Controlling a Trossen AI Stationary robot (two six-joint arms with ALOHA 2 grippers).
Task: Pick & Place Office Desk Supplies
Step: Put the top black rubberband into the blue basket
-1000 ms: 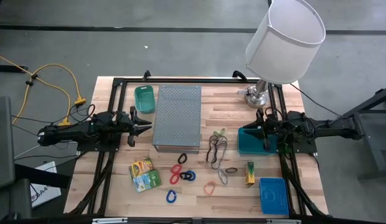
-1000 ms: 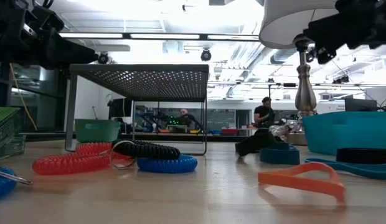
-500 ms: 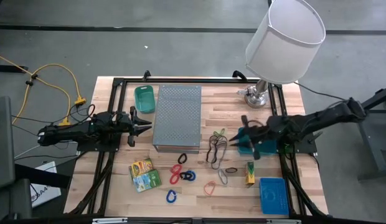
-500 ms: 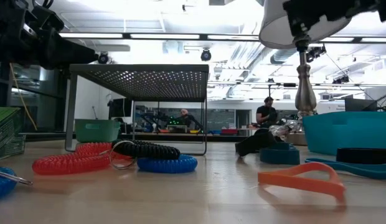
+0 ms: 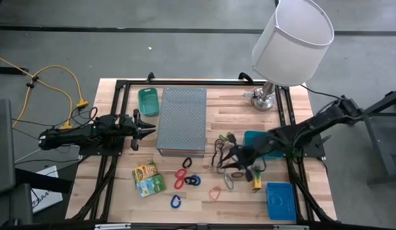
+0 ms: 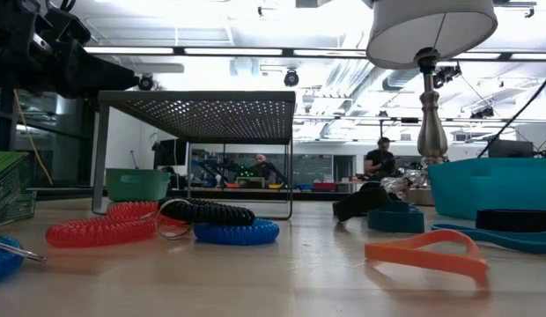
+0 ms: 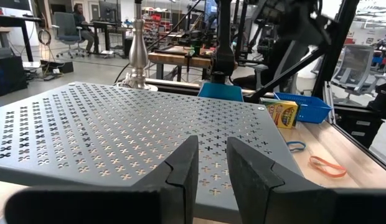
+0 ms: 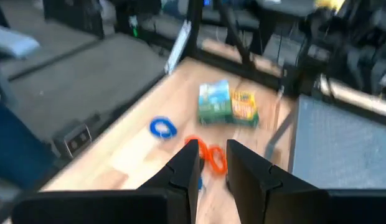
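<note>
The office desk supplies lie loose on the near half of the table: dark rubber bands (image 5: 220, 153), a green band (image 5: 225, 137), red loop clips (image 5: 180, 176), a dark coil (image 5: 192, 181), a blue coil (image 5: 175, 202), a red band (image 5: 214, 193) and printed packets (image 5: 147, 180). My right gripper (image 5: 239, 158) hovers above the dark bands, fingers a narrow gap apart with nothing between them (image 8: 211, 163). My left gripper (image 5: 148, 128) waits level at the left side of the grey box, its fingers (image 7: 211, 168) narrowly apart and empty.
The grey perforated box (image 5: 182, 120) stands mid-table, with a green bin (image 5: 147, 101) behind its left corner. A teal bin (image 5: 258, 142) lies under my right arm. A blue basket (image 5: 281, 200) and a yellow packet (image 5: 256, 179) sit at the near right. The lamp (image 5: 292, 41) stands far right.
My right arm has stretched out from above the teal bin toward the table's left and near edge, rising a little and rolling, so its gripper now hangs over the dark rubber bands. The finger gap looks unchanged. No object has moved.
</note>
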